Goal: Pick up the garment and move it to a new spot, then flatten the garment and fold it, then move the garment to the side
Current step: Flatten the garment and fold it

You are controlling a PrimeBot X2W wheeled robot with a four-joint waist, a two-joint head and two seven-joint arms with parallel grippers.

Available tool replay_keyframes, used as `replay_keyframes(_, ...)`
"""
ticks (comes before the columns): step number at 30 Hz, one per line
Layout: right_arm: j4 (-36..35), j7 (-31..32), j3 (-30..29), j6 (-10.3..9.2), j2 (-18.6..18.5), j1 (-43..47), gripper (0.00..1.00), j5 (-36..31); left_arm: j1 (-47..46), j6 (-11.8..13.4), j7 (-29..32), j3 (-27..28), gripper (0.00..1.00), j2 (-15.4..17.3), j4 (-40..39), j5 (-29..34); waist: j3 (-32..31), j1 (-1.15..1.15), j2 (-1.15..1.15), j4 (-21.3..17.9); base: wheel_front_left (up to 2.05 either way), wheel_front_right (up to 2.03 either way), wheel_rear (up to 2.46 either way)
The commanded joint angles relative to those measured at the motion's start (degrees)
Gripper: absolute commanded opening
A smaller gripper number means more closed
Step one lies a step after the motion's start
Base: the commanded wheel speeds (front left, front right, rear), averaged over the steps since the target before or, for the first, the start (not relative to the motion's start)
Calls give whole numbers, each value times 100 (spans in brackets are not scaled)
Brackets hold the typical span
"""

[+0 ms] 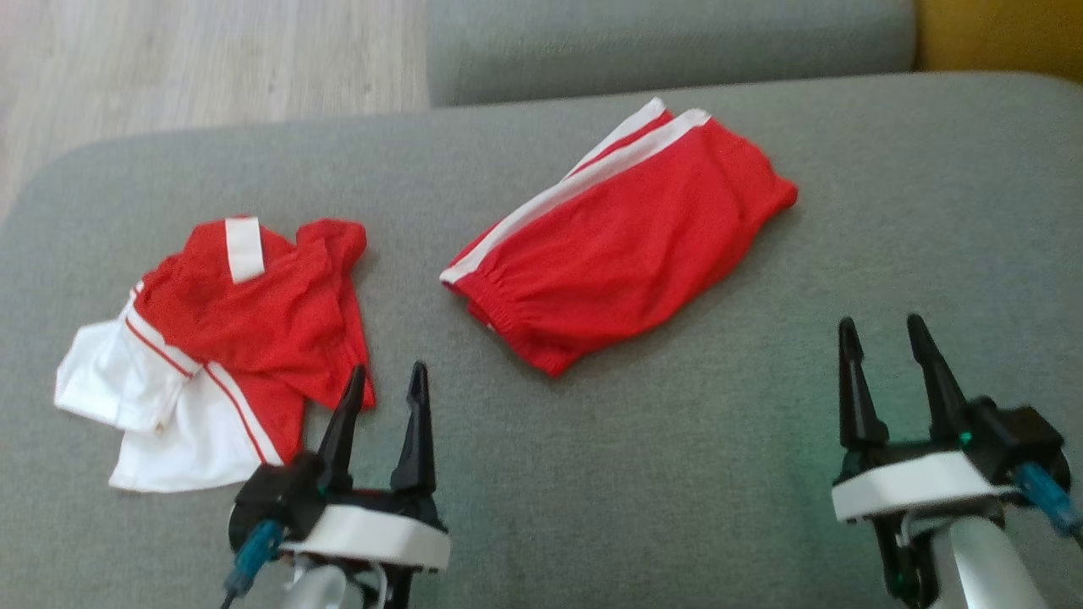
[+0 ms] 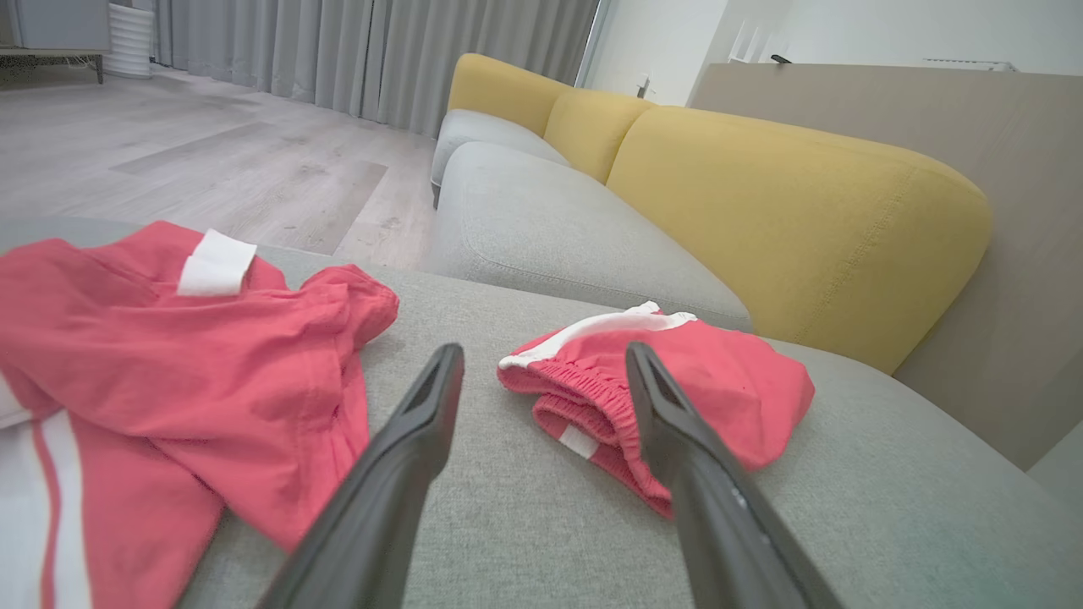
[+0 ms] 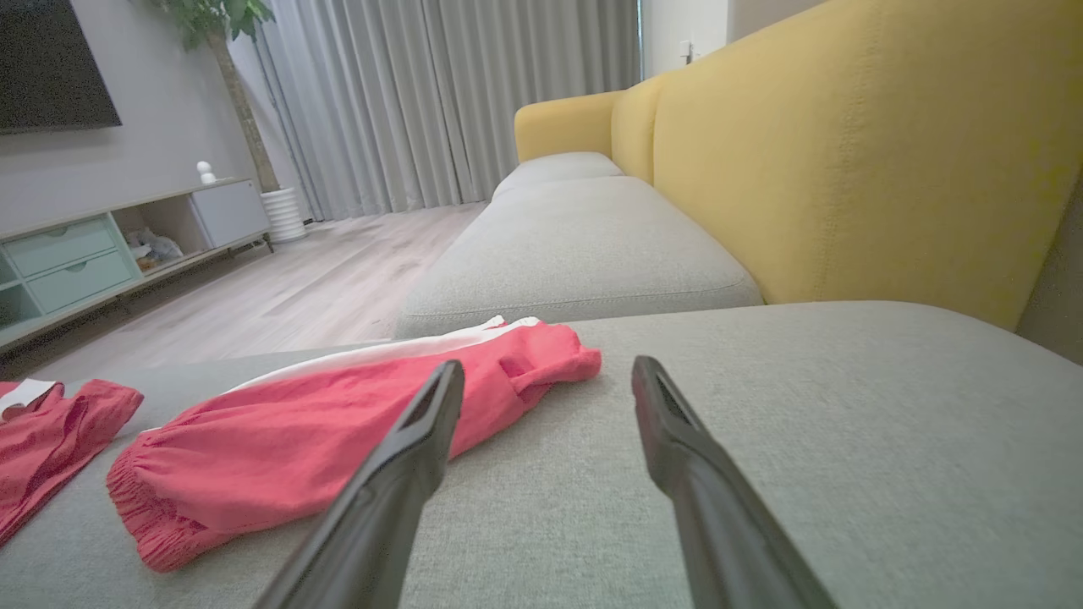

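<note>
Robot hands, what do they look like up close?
The left gripper and right gripper match: two long, black, pointed fingers on a black block, then a white band and a pale silvery forearm. A blue cable plug sticks out at each one's outer side. A small green light glows near the fingers.

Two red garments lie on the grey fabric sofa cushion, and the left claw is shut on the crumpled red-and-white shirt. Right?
Not quite. The left claw is open and holds nothing, next to the crumpled red-and-white shirt; the head view shows it. The rest holds.
</note>
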Motion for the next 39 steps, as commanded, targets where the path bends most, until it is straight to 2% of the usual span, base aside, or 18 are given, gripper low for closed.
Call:
replay_keyframes(1, -198, -12, 163, -4, 9, -312, 100, -82, -316, -41, -54, 220, 100, -38, -166, 72, 165, 0, 0, 69, 0, 0, 0)
replay_keyframes(5, -127, 137, 49, -4, 10, -816, 100, -260, -527, -151, -54, 253, 100, -127, -164, 200, 521, 0, 0, 238, 0, 0, 0)
replay_keyframes(7, 47, 427, -115, -4, -7, -1408, 100, -430, -707, -222, -54, 235, 100, -173, -164, 279, 820, 0, 0, 398, 0, 0, 0)
replay_keyframes(10, 435, 819, -344, -4, -131, -2064, 100, -271, -898, -286, -54, 213, 100, -204, -174, 331, 1088, 0, 0, 578, 0, 0, 0)
replay_keyframes(16, 1499, 1398, -582, -4, -750, -3248, 100, -230, -1130, -324, -54, 226, 100, -235, -250, 309, 1525, 0, 0, 890, 0, 0, 0)
replay_keyframes(21, 2508, 1723, -648, -4, -1151, -3940, 100, -252, -1277, -310, -54, 86, 100, -239, -391, 59, 1776, 0, 0, 1109, 0, 0, 0)
replay_keyframes(27, 3378, 1890, -241, -4, -1509, -4485, 100, -72, -1451, -304, -54, -69, 100, -240, -456, -46, 1988, 0, 0, 1297, 0, 0, 0)
replay_keyframes(32, 3791, 1960, 360, -4, -1729, -4724, 100, 174, -1513, -313, -54, -148, 100, -240, -500, -68, 2086, 0, 0, 1374, 0, 0, 0)
replay_keyframes(39, 4138, 2362, 1218, -4, -1898, -4858, 100, 716, -1562, -294, -54, -123, 100, -241, -526, -37, 2136, 0, 0, 1385, 0, 0, 0)
